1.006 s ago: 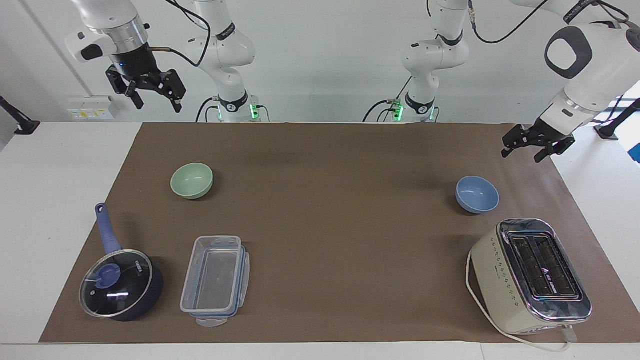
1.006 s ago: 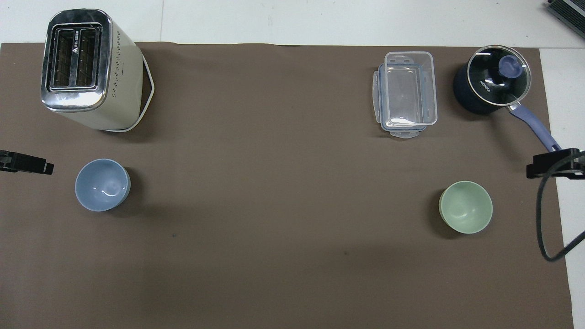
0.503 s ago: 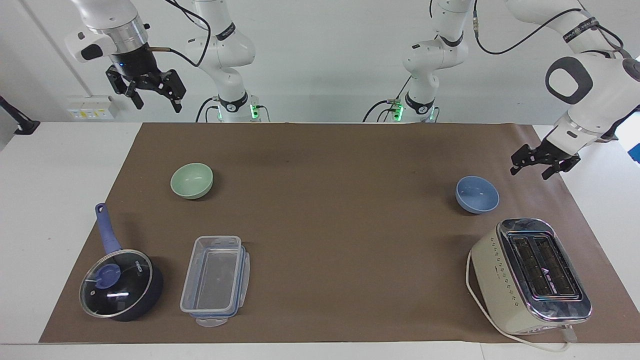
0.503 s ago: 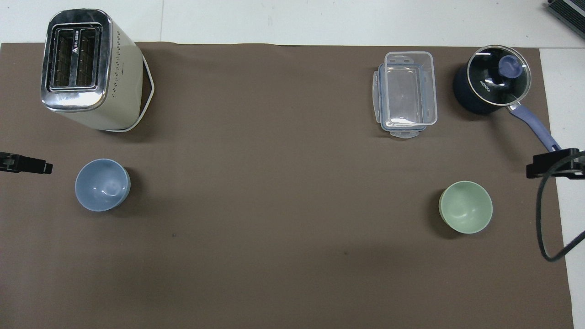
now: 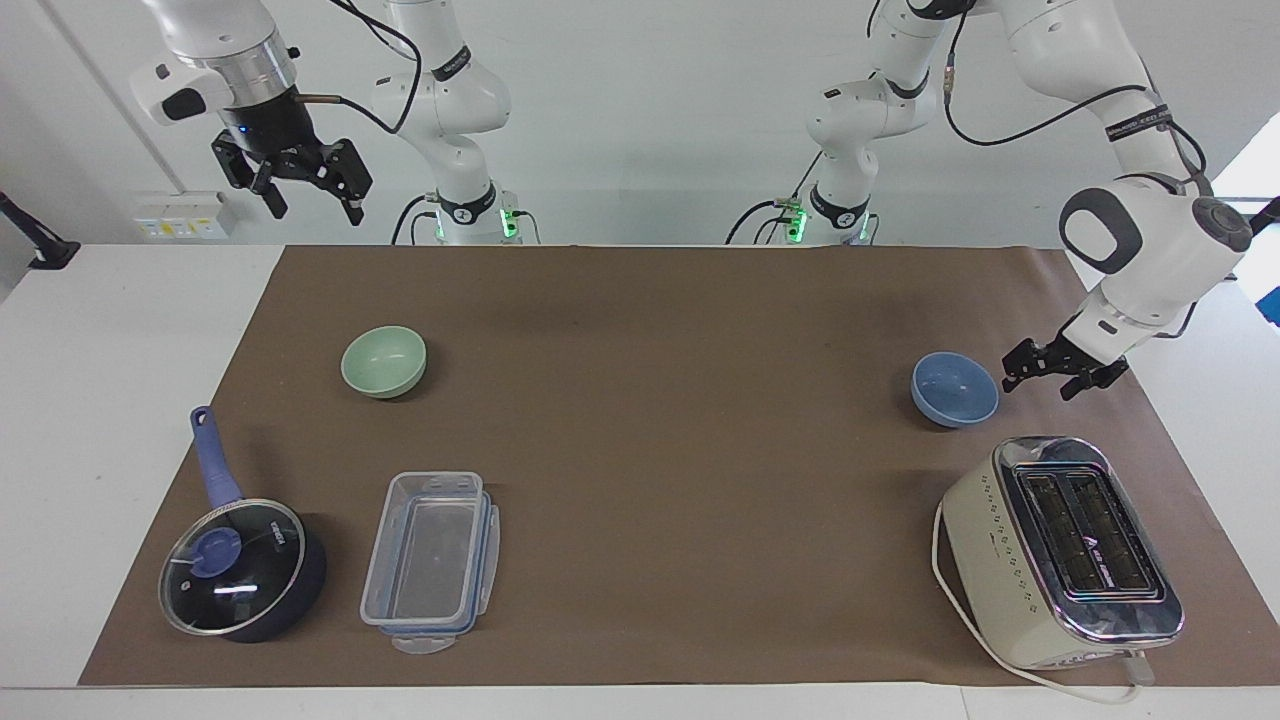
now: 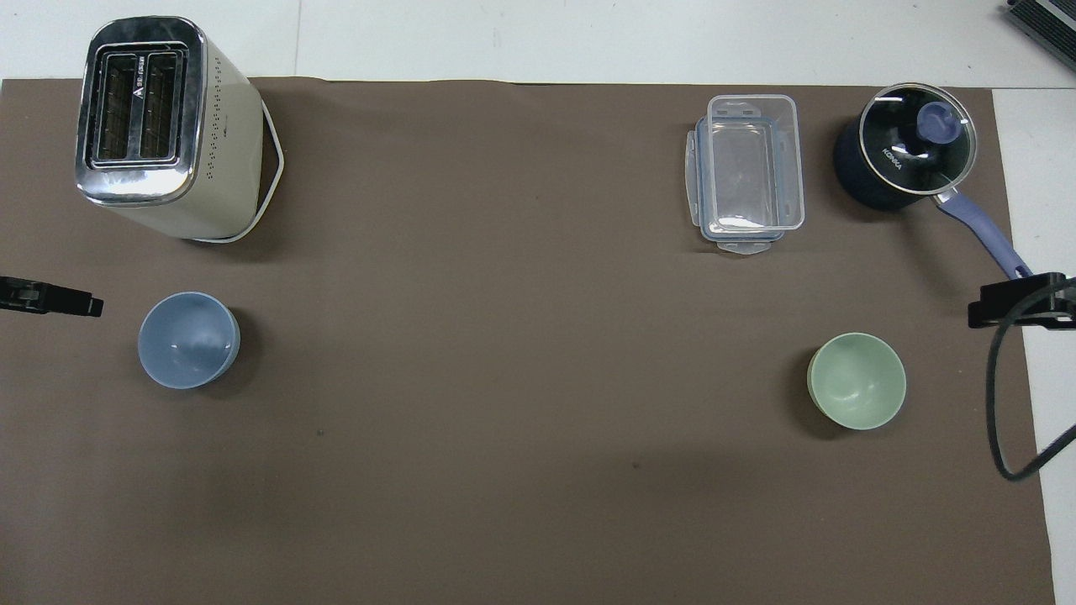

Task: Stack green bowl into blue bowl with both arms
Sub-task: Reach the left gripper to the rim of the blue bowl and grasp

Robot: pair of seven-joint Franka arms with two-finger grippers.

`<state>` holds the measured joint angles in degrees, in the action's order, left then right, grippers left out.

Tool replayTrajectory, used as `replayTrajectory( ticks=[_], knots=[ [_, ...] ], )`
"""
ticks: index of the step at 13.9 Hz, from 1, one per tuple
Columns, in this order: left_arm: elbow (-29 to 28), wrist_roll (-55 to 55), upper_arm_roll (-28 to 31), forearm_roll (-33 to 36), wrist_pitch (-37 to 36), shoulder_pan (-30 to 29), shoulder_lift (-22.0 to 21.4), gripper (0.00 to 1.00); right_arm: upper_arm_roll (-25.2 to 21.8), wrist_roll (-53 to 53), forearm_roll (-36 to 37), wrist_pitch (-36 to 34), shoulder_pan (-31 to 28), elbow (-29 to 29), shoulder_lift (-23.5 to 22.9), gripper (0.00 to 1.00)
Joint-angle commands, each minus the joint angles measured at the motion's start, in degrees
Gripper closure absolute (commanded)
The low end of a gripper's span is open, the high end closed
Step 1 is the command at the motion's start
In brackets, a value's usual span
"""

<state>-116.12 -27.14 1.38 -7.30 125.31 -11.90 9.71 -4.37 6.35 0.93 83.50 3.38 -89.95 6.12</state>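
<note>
The green bowl stands upright and empty on the brown mat toward the right arm's end. The blue bowl stands upright and empty toward the left arm's end. My left gripper is open and low over the mat just beside the blue bowl, apart from its rim; the overhead view shows only its black fingers. My right gripper is open and empty, and it waits high over the mat's right side, much higher than the green bowl.
A cream toaster with a white cord stands farther from the robots than the blue bowl. A clear lidded plastic container and a dark blue lidded saucepan stand farther out than the green bowl. White table borders the mat.
My left gripper has come down and moved in toward the blue bowl. The right arm and both bowls have not moved.
</note>
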Motion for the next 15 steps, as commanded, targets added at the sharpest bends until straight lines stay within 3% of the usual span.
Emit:
replayTrajectory(
  ticks=[1,3,5,6,9,15],
  knots=[
    [-3.66,-1.24,-0.24,-2.1,1.7,-0.23,-1.53,0.02,0.06,-1.43,-1.02,0.44,-0.57,-0.93,0.92,0.0],
    [-6.21,-1.33,-0.33,-2.19,1.87,-0.24,-2.93,0.03,0.06,-1.43,-0.93,0.44,-0.57,-0.93,0.92,0.0],
    [-6.83,-1.33,-0.33,-2.28,1.79,-0.15,-3.29,0.18,0.06,-1.43,-1.02,0.44,-0.57,-0.93,0.92,0.0],
    [-7.44,-1.33,-0.33,-3.32,1.96,-0.23,-2.94,0.44,0.06,-1.43,-1.02,0.44,-0.66,-0.93,0.92,0.0],
    [-7.98,-1.33,-0.33,-5.09,2.05,-0.15,-2.85,1.0,0.06,-1.43,-1.02,0.44,-0.66,-0.93,0.92,0.0],
    [-5.87,-1.69,-0.33,-5.09,1.43,-0.15,-3.11,1.0,0.06,-1.43,-1.02,0.44,-0.57,-0.93,0.92,0.0]
  ],
)
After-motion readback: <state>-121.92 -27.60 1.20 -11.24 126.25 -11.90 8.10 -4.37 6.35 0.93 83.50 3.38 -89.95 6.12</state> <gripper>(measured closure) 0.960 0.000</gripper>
